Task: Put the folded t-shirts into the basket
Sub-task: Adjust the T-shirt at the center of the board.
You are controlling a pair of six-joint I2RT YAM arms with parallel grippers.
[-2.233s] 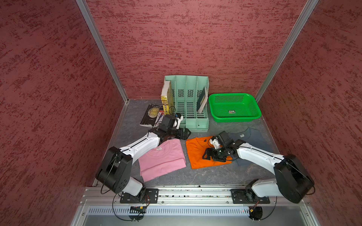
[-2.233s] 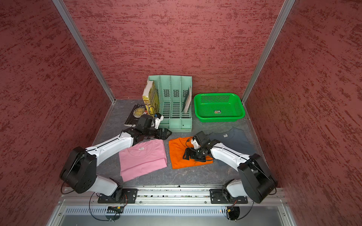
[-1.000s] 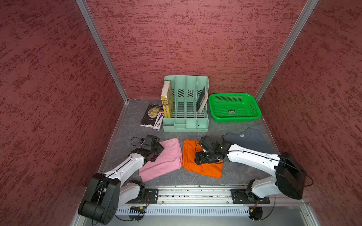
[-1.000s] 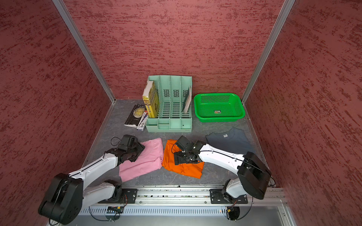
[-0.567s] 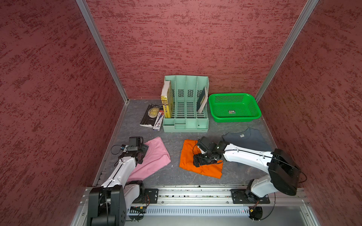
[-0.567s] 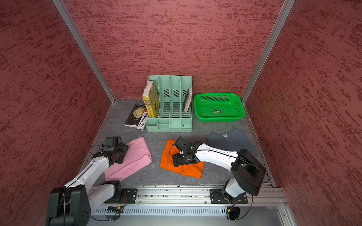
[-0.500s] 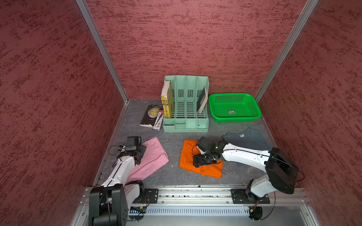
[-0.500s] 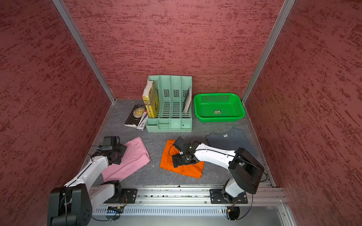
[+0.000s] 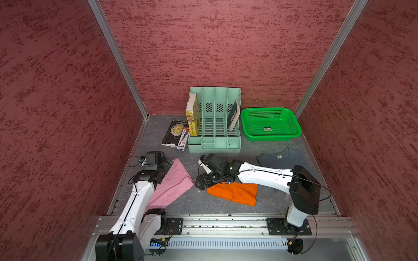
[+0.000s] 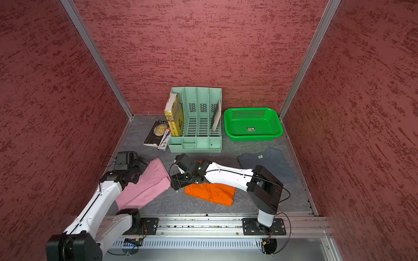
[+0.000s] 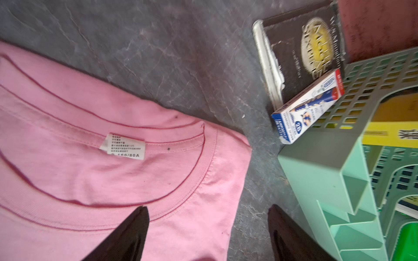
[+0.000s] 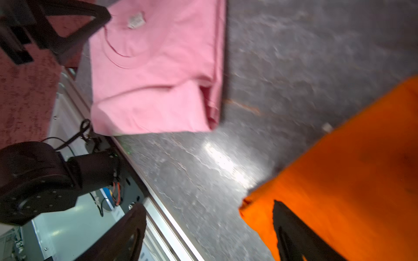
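Jaws of the left gripper (image 11: pixel 208 228) stand wide apart, grasping nothing: in its wrist view one finger (image 11: pixel 126 235) lies over the pink tee (image 11: pixel 108 171) just short of the collar, the other over bare floor (image 11: pixel 181 56) beside the organizer (image 11: pixel 352 180). The tee's size label (image 11: pixel 123 146) sits ahead of the jaws, inside the neckline. Beyond the tips, a small blue-and-white box (image 11: pixel 309 106) leans on a dark book (image 11: pixel 305 56) next to the organizer.

Jaws of the right gripper (image 12: pixel 208 235) are spread too, and hold nothing. One finger (image 12: pixel 294 237) lies over a corner of the orange tee (image 12: pixel 350 180); whether it touches the cloth I cannot tell. The other finger hangs over the floor and the metal rail (image 12: pixel 140 180). The pink tee is ahead of these jaws, well apart from them.

In both top views the grey-blue tee (image 9: pixel 282 158) (image 10: pixel 267 165) lies flat behind the right arm, near the basket (image 9: pixel 271 135) (image 10: pixel 253 136). The basket stands beside the organizer, far from both jaws, with only a sticker (image 9: pixel 267 129) inside. All three tees are on the floor, outside it.
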